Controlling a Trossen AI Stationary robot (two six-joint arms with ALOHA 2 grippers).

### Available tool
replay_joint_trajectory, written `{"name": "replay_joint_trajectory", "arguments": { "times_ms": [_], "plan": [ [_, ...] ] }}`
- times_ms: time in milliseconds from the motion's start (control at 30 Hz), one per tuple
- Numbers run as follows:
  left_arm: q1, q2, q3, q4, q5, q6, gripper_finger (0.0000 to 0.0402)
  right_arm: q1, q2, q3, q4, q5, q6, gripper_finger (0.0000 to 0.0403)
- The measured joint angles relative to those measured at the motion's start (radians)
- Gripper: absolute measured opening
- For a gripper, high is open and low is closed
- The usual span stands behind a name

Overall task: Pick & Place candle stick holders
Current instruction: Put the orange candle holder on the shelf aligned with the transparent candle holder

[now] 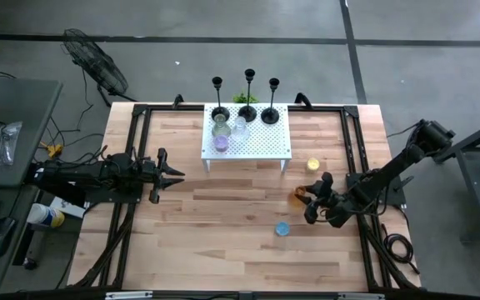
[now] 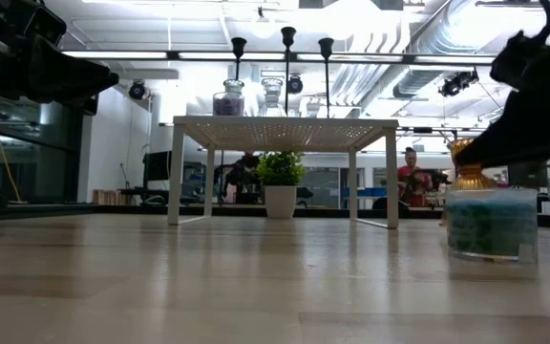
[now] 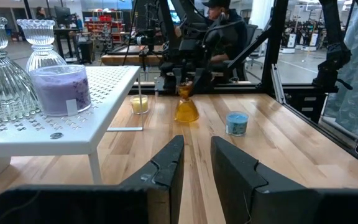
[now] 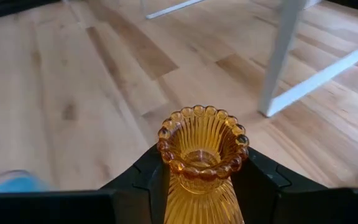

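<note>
Three black candlesticks point(image 1: 247, 96) stand on their round bases at the back of a white perforated stand point(image 1: 261, 142). Two clear glass holders point(image 3: 5, 74) and a purple cup point(image 3: 61, 90) are on it too. On the table stand a yellow cup point(image 1: 312, 165) and a blue cup point(image 1: 282, 228). Between them my right gripper point(image 1: 311, 202) is shut on an orange ribbed glass holder point(image 4: 202, 146). My left gripper point(image 1: 172, 173) waits at the left, level, its fingers a little apart with nothing between them. My right gripper pinches the orange holder's neck point(image 4: 199, 186), just under its beaded rim, between its two fingers point(image 4: 146, 180). The fingers come from the table's right side, slanting down. The holder stands about upright, flared base point(image 3: 186, 113) down; I cannot tell whether the base is clear of the table.
The stand's legs point(image 4: 281, 56) are just beyond the orange holder, toward the far edge. Black frame rails point(image 1: 352, 142) run along the table's sides. Bare wood lies in the middle and near half of the table. People show in the room behind.
</note>
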Motion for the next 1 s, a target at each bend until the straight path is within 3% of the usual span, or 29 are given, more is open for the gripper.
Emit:
{"name": "replay_joint_trajectory", "arguments": {
  "times_ms": [233, 500, 767, 1000],
  "plan": [
    [0.000, 0.000, 0.000, 0.000, 0.000, 0.000, 0.0077, -0.019, -0.069, 0.082, -0.002, -0.059, -0.158, 0.0133],
    [0.000, 0.000, 0.000, 0.000, 0.000, 0.000, 0.0077, -0.134, -0.135, 0.245, -0.036, -0.174, -0.423, 0.0133],
    [0.000, 0.000, 0.000, 0.000, 0.000, 0.000, 0.0077, -0.285, -0.118, 0.481, -0.237, -0.171, -0.487, 0.0134],
    [0.000, 0.000, 0.000, 0.000, 0.000, 0.000, 0.0077, -0.414, -0.029, 0.584, -0.252, -0.174, -0.536, 0.0134]
  ]
}}
